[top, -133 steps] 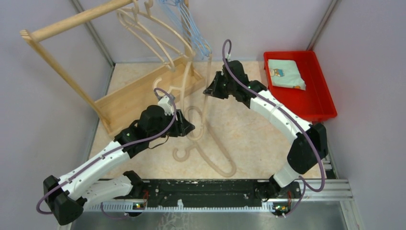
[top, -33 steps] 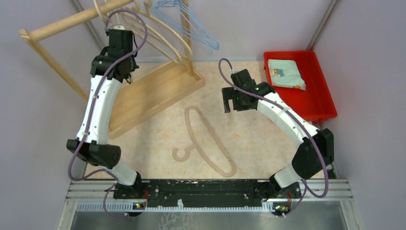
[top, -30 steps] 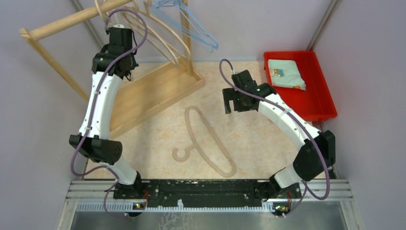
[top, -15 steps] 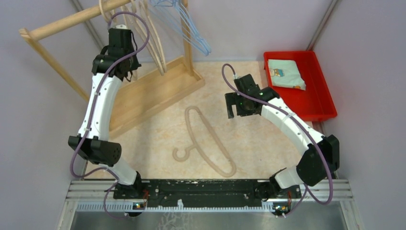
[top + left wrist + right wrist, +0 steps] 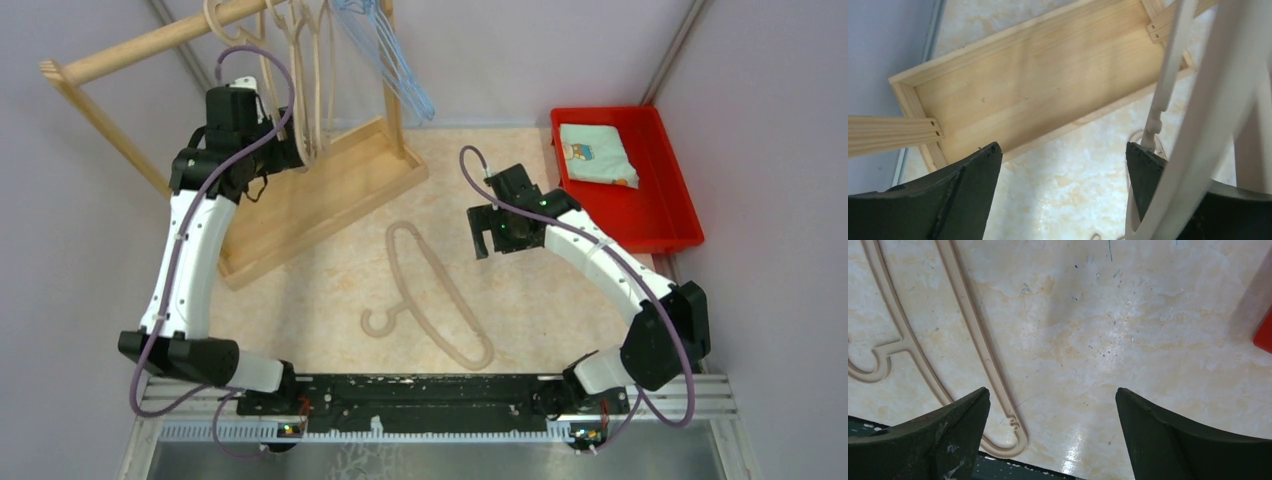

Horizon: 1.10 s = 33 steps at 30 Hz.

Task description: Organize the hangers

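1. The left gripper (image 5: 1063,147) has its jaws wide apart and clamps nothing. Beyond the gap lies the rack base (image 5: 1038,85), its front edge just past the fingertips.
2. A hanging beige hanger (image 5: 1218,110) crosses in front of the right finger, its long axis near upright. I cannot tell whether they touch.
3. The right gripper (image 5: 1053,390) has its jaws apart over the bare table (image 5: 1128,330). There is open room between them, and the red bin (image 5: 1264,325) bounds the right side.
4. A flat beige hanger (image 5: 973,330) lies left of the gap. Its long axis slants down past the left fingertip, with the hook further left.

I've got the wooden rack (image 5: 320,195) sitting upper left on the tabletop (image 5: 530,310), and a red tray (image 5: 681,190) upper right with a folded cloth (image 5: 597,153) inside.
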Available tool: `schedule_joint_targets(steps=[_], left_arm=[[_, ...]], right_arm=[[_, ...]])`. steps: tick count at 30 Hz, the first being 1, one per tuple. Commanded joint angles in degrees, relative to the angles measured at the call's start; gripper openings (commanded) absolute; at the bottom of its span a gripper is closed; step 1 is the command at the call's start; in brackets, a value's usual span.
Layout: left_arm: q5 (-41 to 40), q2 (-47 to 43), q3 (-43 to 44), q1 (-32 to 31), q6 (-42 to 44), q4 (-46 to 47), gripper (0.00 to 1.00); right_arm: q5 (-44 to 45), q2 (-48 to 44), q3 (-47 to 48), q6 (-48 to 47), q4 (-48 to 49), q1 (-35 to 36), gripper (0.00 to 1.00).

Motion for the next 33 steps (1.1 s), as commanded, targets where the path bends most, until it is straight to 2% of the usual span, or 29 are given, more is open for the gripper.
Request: schedule_joint_targets(steps=[1, 8, 15, 19, 24, 33], left_arm=[[6.73, -6.26, -3.0, 0.27, 0.12, 2.23, 1.0], [12.67, -15.44, -11.76, 0.22, -2.05, 5.62, 1.0], [11.93, -21.0, -18.85, 0.22, -2.46, 5.19, 1.0], [9.41, -23.29, -21.93, 0.27, -3.24, 8.65, 1.0], [7.23, -21.71, -20.78, 0.25, -3.48, 16.03, 1.0], [0.89, -13.52, -16.56, 0.27, -1.77, 25.6, 1.0]], right_arm=[[-1.21, -3.06, -1.98, -1.38, 1.44, 1.73, 0.95], [0.16, -2.0, -4.05, -0.96, 3.83, 8.97, 0.95], [-1.36, 2.07, -2.33, -1.13, 5.85, 12.49, 0.93], [-1.73, 4.62, -0.85, -1.26, 5.49, 13.65, 0.92], [-1.6, 5.08, -0.73, -1.07, 5.38, 13.78, 0.91], [0.2, 3.54, -0.45, -1.01, 4.12, 13.78, 0.91]])
